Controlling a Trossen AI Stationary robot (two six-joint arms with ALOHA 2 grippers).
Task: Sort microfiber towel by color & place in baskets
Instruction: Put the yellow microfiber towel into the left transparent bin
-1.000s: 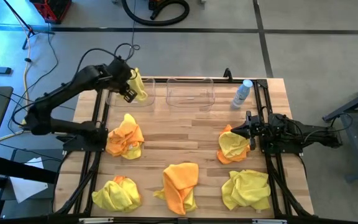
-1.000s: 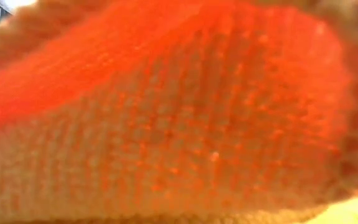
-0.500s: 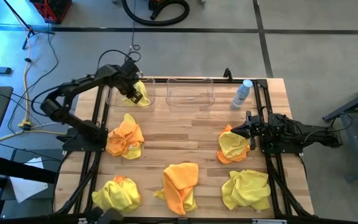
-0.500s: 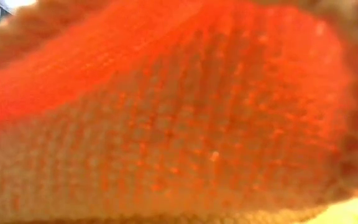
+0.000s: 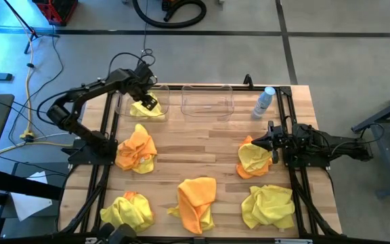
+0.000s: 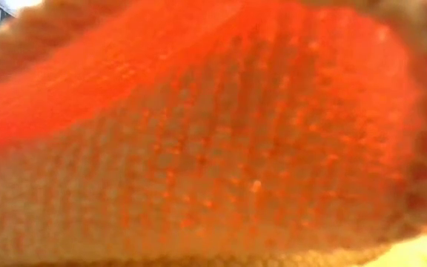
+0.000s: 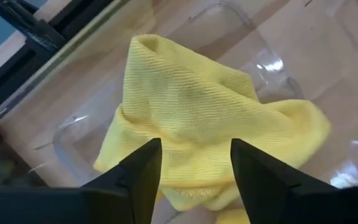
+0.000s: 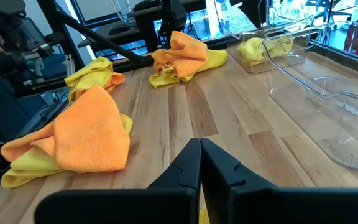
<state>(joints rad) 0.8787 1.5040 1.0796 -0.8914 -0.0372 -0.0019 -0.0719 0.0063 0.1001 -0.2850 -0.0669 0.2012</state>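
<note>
My left gripper (image 7: 196, 146) stands open over the left basket (image 5: 120, 103) at the table's far left. Its fingers are apart just above a yellow towel (image 7: 191, 93), which lies crumpled on that basket's floor. The right basket (image 5: 207, 102) beside it holds no towel. My right gripper (image 5: 271, 141) waits shut at the table's right side, next to a yellow-and-orange towel pile (image 5: 254, 159). Several more towels lie on the wood: an orange-and-yellow pile (image 5: 137, 149), a yellow one with some orange (image 5: 127, 210), an orange one (image 5: 196, 200) and a yellow one (image 5: 268, 205).
A small pale bottle with a blue top (image 5: 264, 102) stands at the far right, beside the right basket. Dark frame rails (image 5: 107, 135) run along the table's left and right sides. An orange towel (image 6: 213, 133) right at the lens fills the low view.
My left gripper has come down a little into the left basket, and its arm has folded in closer to the table. The yellow towel hung bunched at the gripper a second ago. It now lies crumpled on the basket's floor.
</note>
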